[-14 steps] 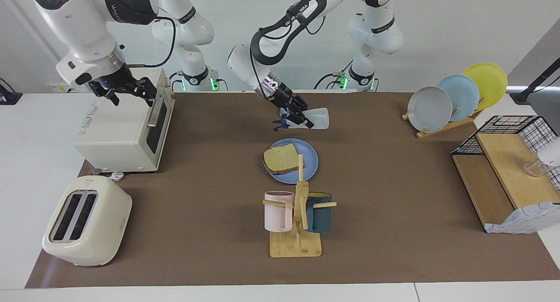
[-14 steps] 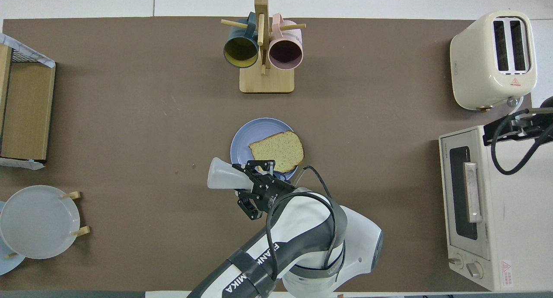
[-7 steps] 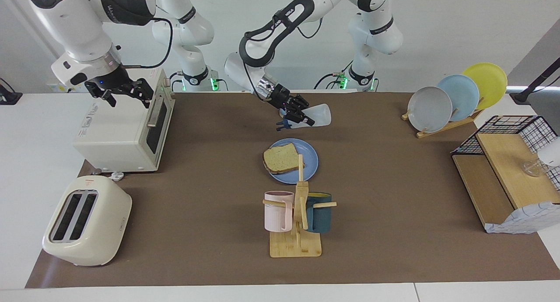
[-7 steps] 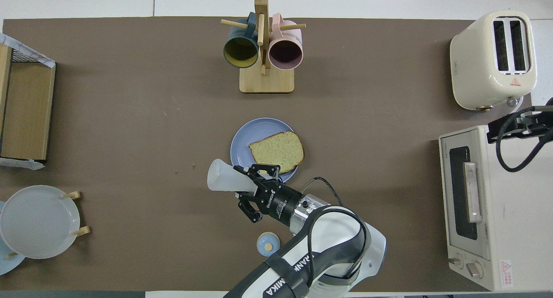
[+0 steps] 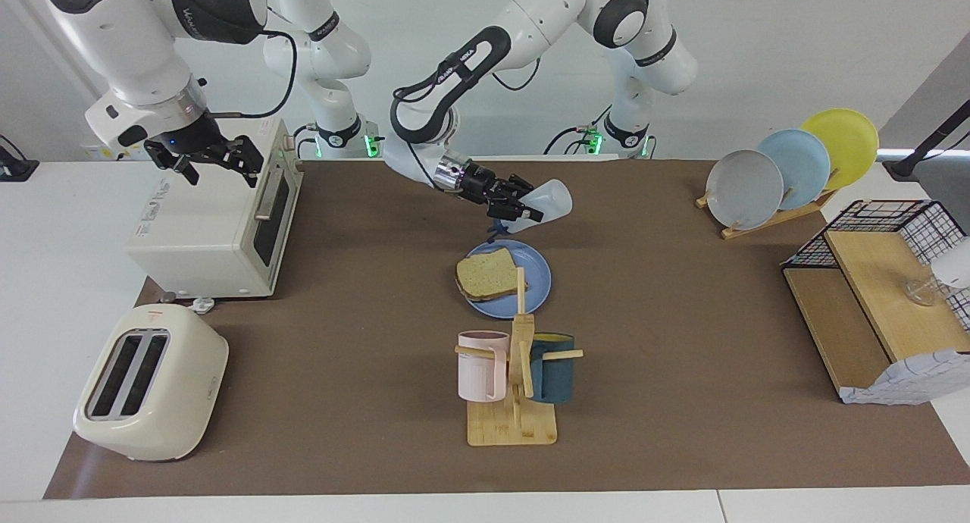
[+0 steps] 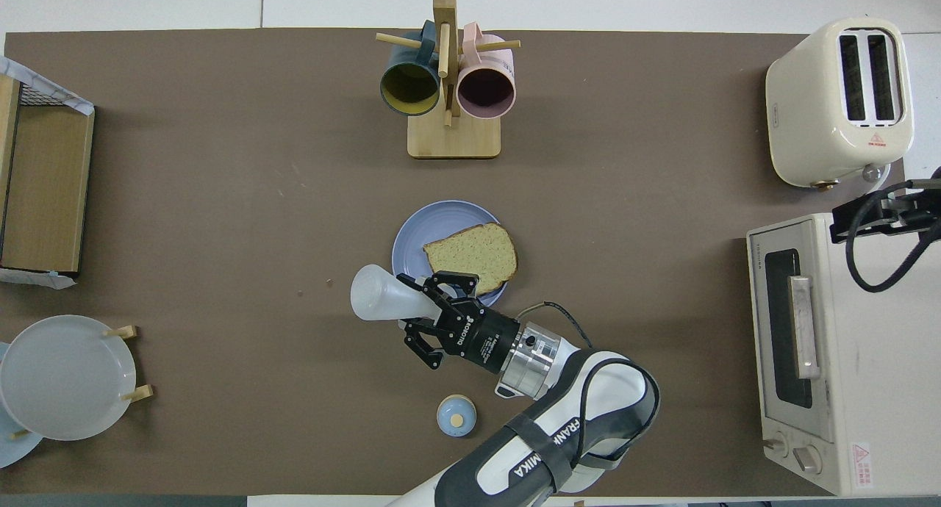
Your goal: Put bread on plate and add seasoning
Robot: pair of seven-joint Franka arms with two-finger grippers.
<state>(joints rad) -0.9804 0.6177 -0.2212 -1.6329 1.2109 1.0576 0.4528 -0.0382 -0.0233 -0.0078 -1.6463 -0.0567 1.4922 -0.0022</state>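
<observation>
The seasoning [image 5: 539, 203] is a small translucent plastic bottle, judged light, slightly yielding and smooth-walled. It is held tipped, cap end low, in the air over the plate's edge nearest the robots. The left pincer [image 5: 509, 204] is pinched on it at the narrow end near the dark cap, and a firm hold there is judged wise, since the tapered wall could slip. Its contents cannot be made out.

The plate [image 5: 536, 282] lies flat on the tabletop [image 5: 682, 318] and carries the bread [image 5: 486, 275], one slice resting on the half toward the right arm's end. No seasoning is discernible on the slice.

The right pincer [image 5: 214, 159] hangs over the toaster oven [image 5: 204, 231], waiting, fingers spread and holding nothing.

A mug rack [image 5: 515, 371] bears two mugs, whose insides show nothing in the overhead view.
</observation>
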